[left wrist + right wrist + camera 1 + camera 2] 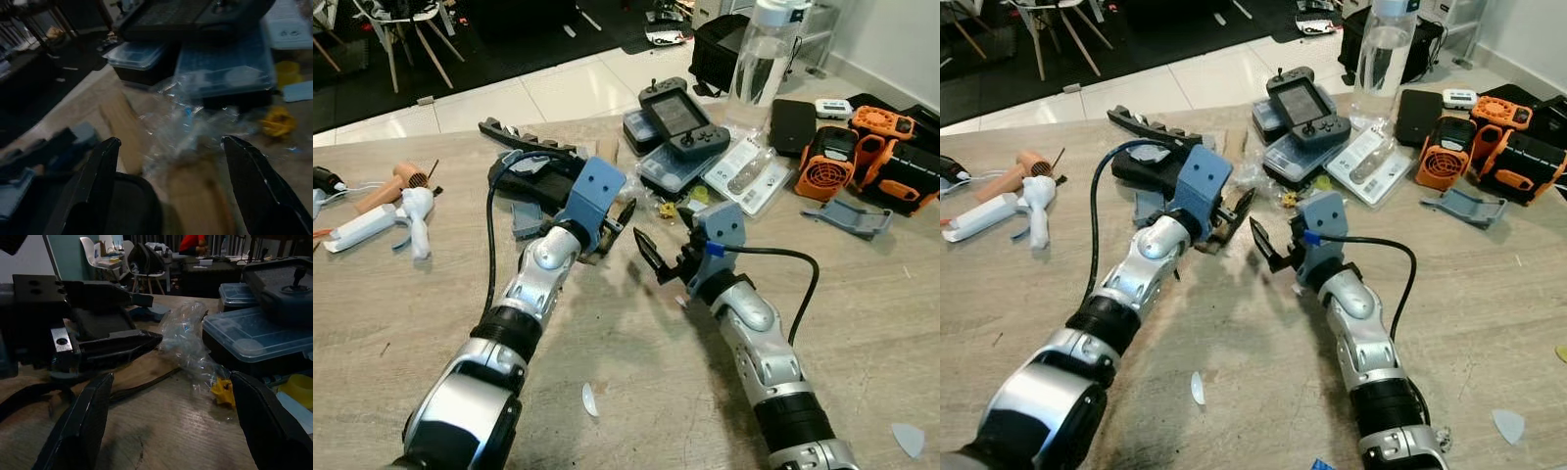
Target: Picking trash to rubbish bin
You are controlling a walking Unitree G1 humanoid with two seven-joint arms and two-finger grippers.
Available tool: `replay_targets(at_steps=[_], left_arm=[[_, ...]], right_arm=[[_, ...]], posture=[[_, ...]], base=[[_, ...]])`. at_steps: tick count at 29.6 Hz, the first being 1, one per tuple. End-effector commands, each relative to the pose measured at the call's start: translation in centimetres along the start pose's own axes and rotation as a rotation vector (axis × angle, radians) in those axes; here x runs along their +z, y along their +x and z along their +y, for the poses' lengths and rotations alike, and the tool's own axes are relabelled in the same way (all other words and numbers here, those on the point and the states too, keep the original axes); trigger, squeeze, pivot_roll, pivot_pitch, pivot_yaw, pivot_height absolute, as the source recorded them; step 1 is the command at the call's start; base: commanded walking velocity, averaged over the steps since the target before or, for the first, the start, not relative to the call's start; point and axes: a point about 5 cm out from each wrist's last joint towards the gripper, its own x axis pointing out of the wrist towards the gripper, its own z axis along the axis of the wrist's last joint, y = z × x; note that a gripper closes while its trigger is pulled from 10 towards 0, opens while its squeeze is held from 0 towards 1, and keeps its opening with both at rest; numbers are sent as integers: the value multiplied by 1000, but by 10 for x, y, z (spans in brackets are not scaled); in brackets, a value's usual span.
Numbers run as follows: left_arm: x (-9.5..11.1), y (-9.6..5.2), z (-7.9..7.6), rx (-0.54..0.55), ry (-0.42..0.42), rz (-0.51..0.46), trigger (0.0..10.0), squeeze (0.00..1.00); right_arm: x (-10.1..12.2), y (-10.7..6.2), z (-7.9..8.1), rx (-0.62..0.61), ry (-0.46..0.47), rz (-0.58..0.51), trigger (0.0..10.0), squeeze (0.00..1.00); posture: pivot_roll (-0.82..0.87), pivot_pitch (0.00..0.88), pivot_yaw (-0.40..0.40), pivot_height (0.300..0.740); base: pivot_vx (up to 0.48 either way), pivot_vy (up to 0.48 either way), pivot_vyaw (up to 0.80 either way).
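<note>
Lying crumpled on the wooden worktop (636, 372), the clear plastic wrapper (188, 340) sits just in front of the blue-lidded plastic boxes (254, 333) and the black handheld game console (683, 117), with both claws reaching toward it. By its look it is thin film: nearly weightless, soft, glossy and slippery, and it should collapse under any squeeze rather than resist. The bunched, raised middle looks like the best place to pinch, since the flat edges would likely slide out from between the fingers; it could also cling or drag the small yellow scrap (224, 391) that lies touching its lower edge.

The left claw (168, 161) is spread wide, its two black tapered fingers either side of the wrapper and hovering just short of it. The right claw (171, 416) is likewise released, empty, aimed at the same wrapper from the opposite side, with the left claw's fingers near it.

Around it the textures are hard: matte grained wood, smooth translucent box lids, a tall clear water bottle (764, 59), orange ribbed plastic fans (824, 162). Small pale flakes (590, 399) lie nearer the robot on the worktop.
</note>
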Motion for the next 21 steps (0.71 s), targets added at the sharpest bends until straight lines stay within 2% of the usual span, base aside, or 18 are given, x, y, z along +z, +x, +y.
replay_targets(at_steps=[1, 5, 12, 19, 20, 21], left_arm=[[-8, -2, 7, 10, 48, 38, 10000, 0], [-20, -3, 14, -36, 160, 134, 10000, 0], [-23, -7, 23, -137, 178, 159, 10000, 0], [-29, -10, 28, -184, 204, 196, 10000, 0], [-30, -11, 28, -196, 199, 203, 3882, 0], [-30, -11, 28, -196, 199, 203, 3882, 0]], right_arm=[[-4, -3, 2, 1, 13, 16, 10000, 0], [-4, -3, 4, 5, 15, 20, 10000, 0], [-4, -2, 3, 4, 19, 23, 10000, 0], [-5, 0, 4, 7, 33, 28, 10000, 0], [-5, 0, 4, 8, 34, 27, 10000, 0], [-5, 0, 4, 8, 34, 27, 10000, 0]], posture=[[-15, 253, 116, 740], [-17, 256, 116, 740], [-11, 255, 110, 740], [-2, 253, 105, 740], [-2, 253, 105, 740], [-2, 253, 105, 740]], base=[[0, 0, 0], [0, 0, 0], [0, 0, 0], [0, 0, 0], [0, 0, 0], [0, 0, 0]])
